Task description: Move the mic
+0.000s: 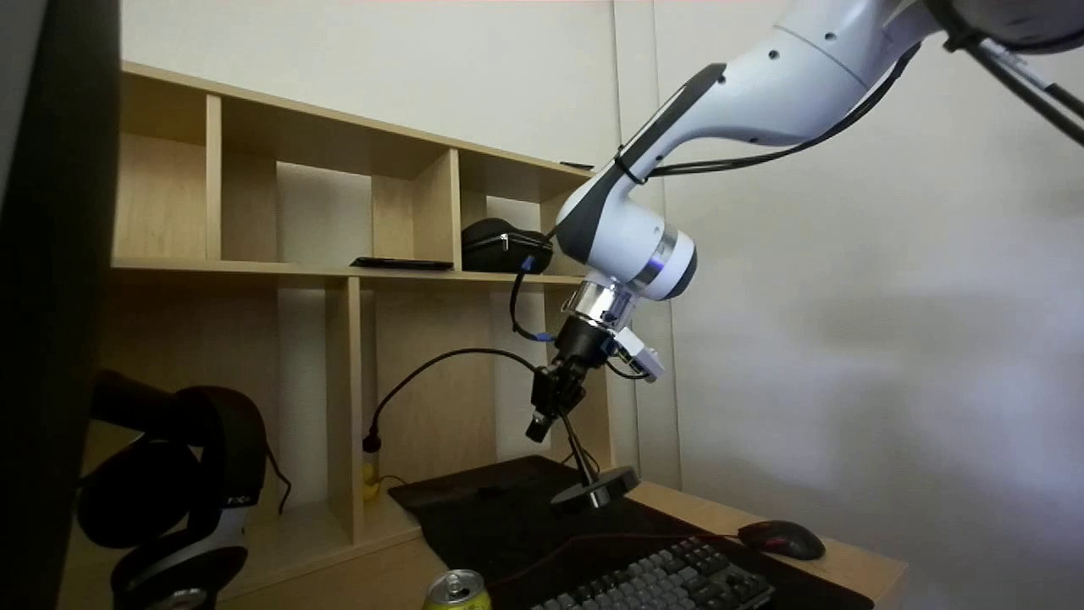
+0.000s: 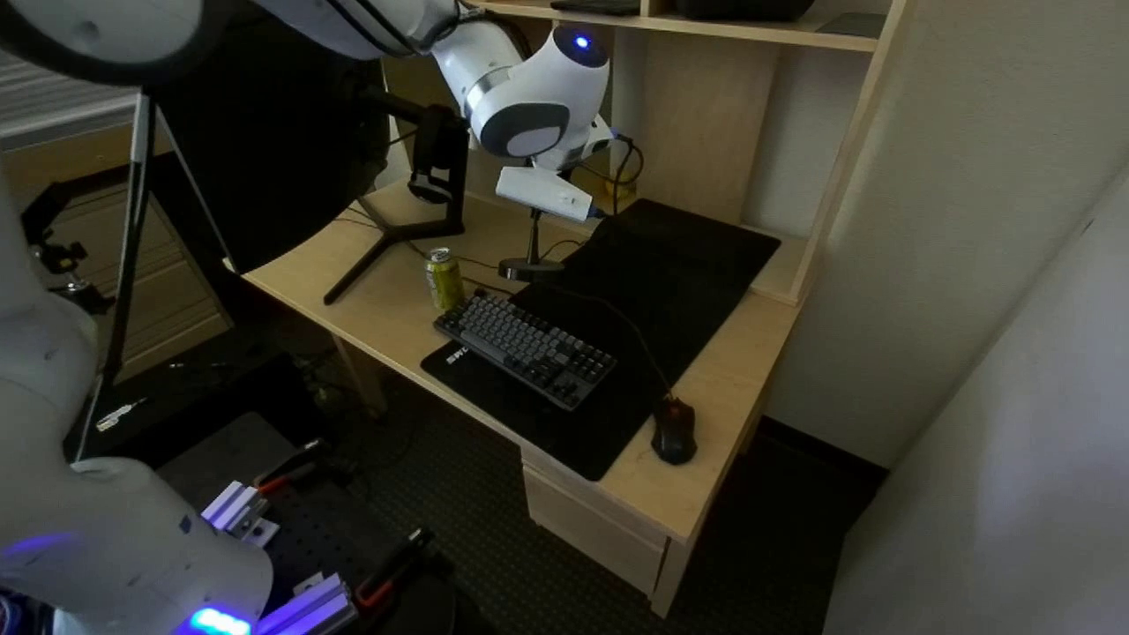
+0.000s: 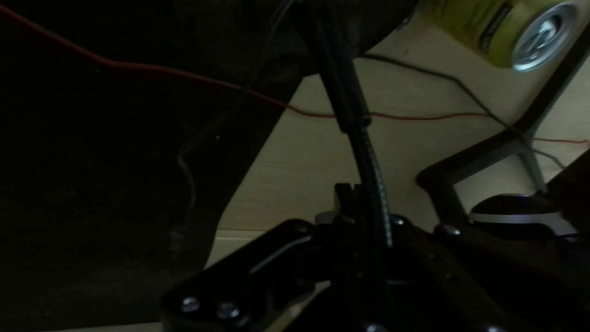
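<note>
The mic is a thin black gooseneck with a round flat base (image 1: 597, 489). Its curved stalk (image 1: 461, 352) arcs toward the shelf, with the tip low at the far end. My gripper (image 1: 543, 417) is shut on the lower stalk, well above the base. The base is tilted and looks raised over the black mat (image 1: 500, 517). It also shows in an exterior view (image 2: 531, 269), where the wrist hides the fingers. In the wrist view the stalk (image 3: 343, 92) runs into the closed fingers (image 3: 350, 198), and the dark base is partly cut off at the top.
A yellow can (image 2: 444, 279) stands beside the keyboard (image 2: 529, 348). A black mouse (image 2: 675, 430) lies at the mat's edge. Headphones (image 1: 186, 474), a monitor stand (image 2: 388, 234) and a wooden shelf (image 1: 343, 407) stand around. A red cable (image 3: 161, 70) crosses the mat.
</note>
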`<move>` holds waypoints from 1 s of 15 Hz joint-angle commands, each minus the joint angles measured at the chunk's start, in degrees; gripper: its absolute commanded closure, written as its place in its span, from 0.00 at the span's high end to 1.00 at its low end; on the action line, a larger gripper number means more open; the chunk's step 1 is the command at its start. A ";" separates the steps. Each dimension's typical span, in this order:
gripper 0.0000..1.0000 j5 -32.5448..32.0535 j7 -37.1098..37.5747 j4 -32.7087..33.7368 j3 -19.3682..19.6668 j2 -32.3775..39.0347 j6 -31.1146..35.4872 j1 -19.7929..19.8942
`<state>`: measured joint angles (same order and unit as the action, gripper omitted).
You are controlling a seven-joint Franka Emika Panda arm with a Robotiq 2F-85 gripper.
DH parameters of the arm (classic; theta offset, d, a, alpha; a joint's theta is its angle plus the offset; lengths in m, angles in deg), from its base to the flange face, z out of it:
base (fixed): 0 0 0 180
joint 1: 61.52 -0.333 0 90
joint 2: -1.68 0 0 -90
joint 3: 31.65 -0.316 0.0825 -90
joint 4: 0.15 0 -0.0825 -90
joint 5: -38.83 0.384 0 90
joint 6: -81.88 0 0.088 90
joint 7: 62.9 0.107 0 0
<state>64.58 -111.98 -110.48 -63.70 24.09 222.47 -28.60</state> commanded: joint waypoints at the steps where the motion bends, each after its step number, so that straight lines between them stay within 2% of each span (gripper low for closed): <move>1: 0.01 15.26 -14.62 -5.33 2.60 -10.20 -7.22 -0.75; 2: 0.01 17.16 -16.18 -6.04 -2.43 -10.56 -8.41 4.15; 3: 0.01 23.67 -21.50 -5.54 6.47 -13.05 -14.06 -3.61; 4: 0.01 25.94 -24.01 -5.64 8.52 -13.98 -17.69 -5.12; 6: 0.01 28.25 -27.72 -5.92 15.09 -15.64 -24.20 -10.54; 8: 0.01 30.52 -28.68 -5.40 19.60 -15.47 -27.01 -15.36; 11: 0.01 39.33 -24.27 -3.24 23.10 -11.11 -16.49 -22.68; 13: 0.01 42.59 -21.08 -1.02 24.59 -8.05 -10.16 -26.21; 14: 0.04 39.88 -24.35 -4.19 25.81 -10.44 -14.00 -26.05; 15: 0.04 40.84 -23.26 -3.63 25.91 -9.12 -11.57 -27.21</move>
<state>105.02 -135.14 -114.19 -40.56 15.14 211.56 -53.34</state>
